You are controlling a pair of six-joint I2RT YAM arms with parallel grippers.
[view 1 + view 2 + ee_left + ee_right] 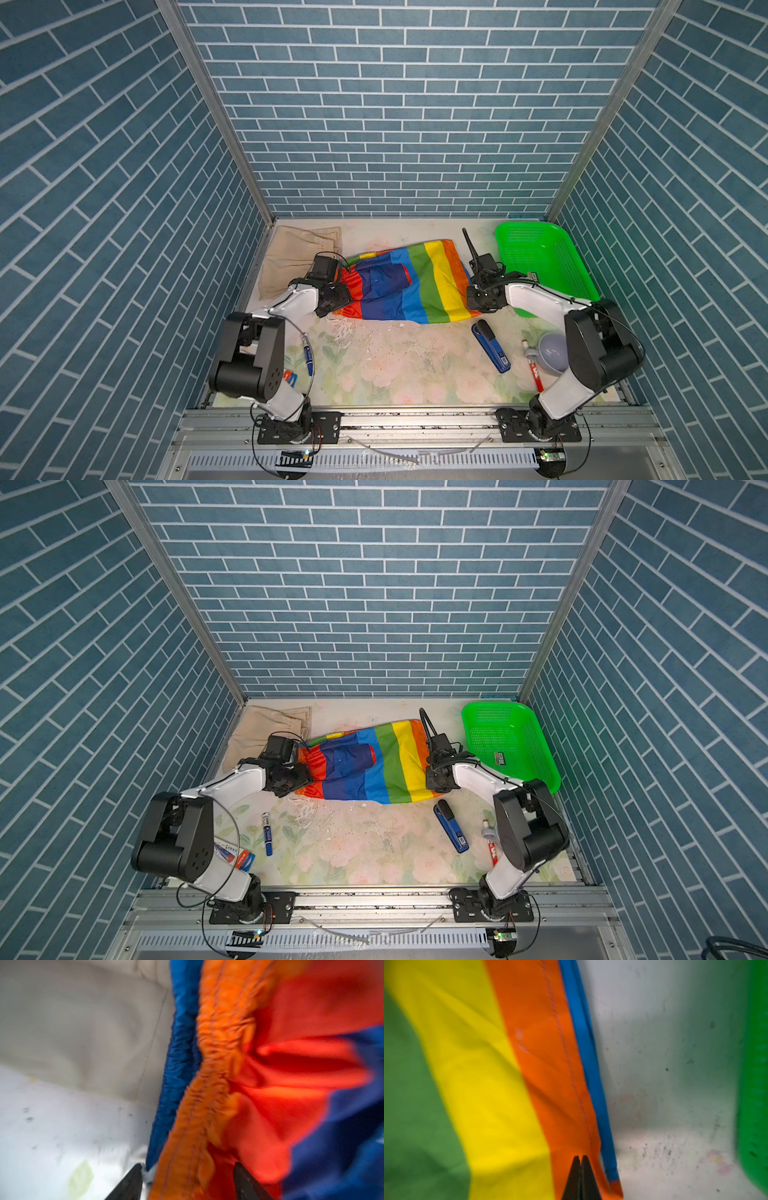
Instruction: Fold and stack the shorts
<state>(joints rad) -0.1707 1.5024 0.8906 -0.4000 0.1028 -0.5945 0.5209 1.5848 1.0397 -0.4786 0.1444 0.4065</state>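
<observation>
The rainbow-striped shorts (415, 286) lay across the back middle of the table (395, 365), their long axis running side to side between the two arms, so each gripper stood at one end of them. The gathered orange-red waistband (207, 1084) pointed toward the left arm and the orange-striped leg hem toward the right. The left gripper (187, 1180) was at the waistband end; in its wrist view its dark fingers (133, 1180) stood well apart with the waistband running between them, jaws wide and not pressed onto the cloth. The right gripper (580, 1167) sat at the hem end, just beside the green mesh basket (528, 224) in the back right corner. Its two fingertips met over the orange stripe, jaws closed; whether a thin layer of cloth was caught between them could not be told. The beige shorts (295, 257) lay flat in the back left corner, just behind the left arm and apart from the striped pair. Judging from this, the next fold would turn on carrying one end along that side-to-side axis toward the other, and the left arm was the nearer one to the beige pair for stacking
</observation>
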